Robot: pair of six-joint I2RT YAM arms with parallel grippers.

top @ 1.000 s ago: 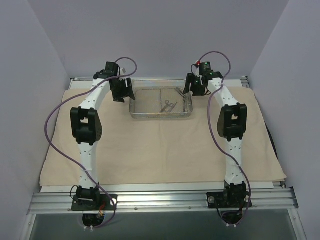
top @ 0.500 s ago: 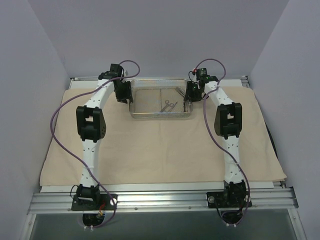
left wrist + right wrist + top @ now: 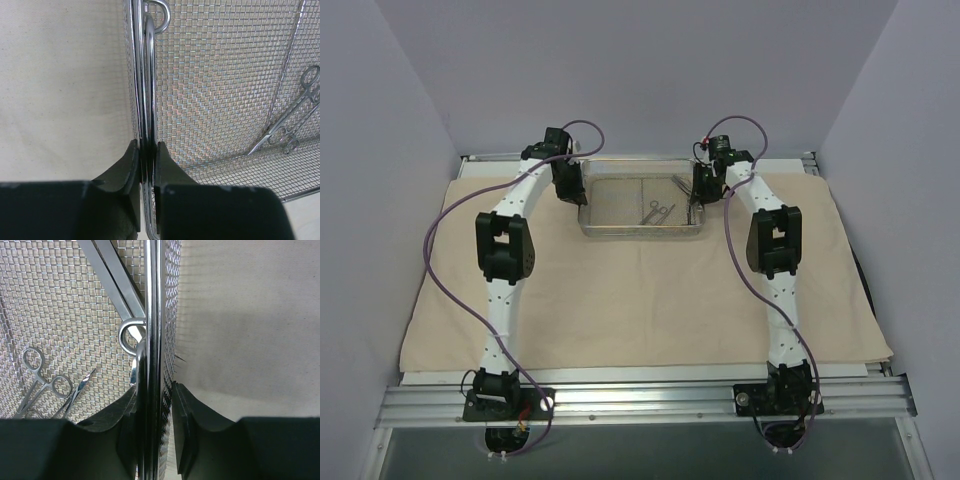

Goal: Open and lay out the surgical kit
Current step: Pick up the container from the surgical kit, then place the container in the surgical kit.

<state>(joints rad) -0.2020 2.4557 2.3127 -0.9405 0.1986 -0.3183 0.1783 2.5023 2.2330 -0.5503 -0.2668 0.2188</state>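
The beige cloth wrap (image 3: 640, 300) lies spread flat on the table. On its far middle stands the silver wire-mesh tray (image 3: 642, 232). Thin ring-handled instruments (image 3: 657, 211) lie inside it, also seen in the left wrist view (image 3: 292, 117) and the right wrist view (image 3: 47, 385). My left gripper (image 3: 570, 190) is at the tray's left end. Its fingers (image 3: 146, 150) are pressed shut on the rim (image 3: 137, 75) and drop handle. My right gripper (image 3: 698, 190) straddles the right rim (image 3: 152, 290). Its inner finger touches the handle and a narrow gap shows at the outer finger (image 3: 182, 405).
Purple walls close in the back and both sides. The aluminium rail (image 3: 640, 400) with both arm bases runs along the near edge. Purple cables loop beside each arm. Cloth (image 3: 60, 90) lies bare left of the tray and bare cloth (image 3: 250, 315) lies right of it.
Both grippers came down and inward onto the tray's two short ends and narrowed their jaws. The left one closed on the rim. The tray has not moved.
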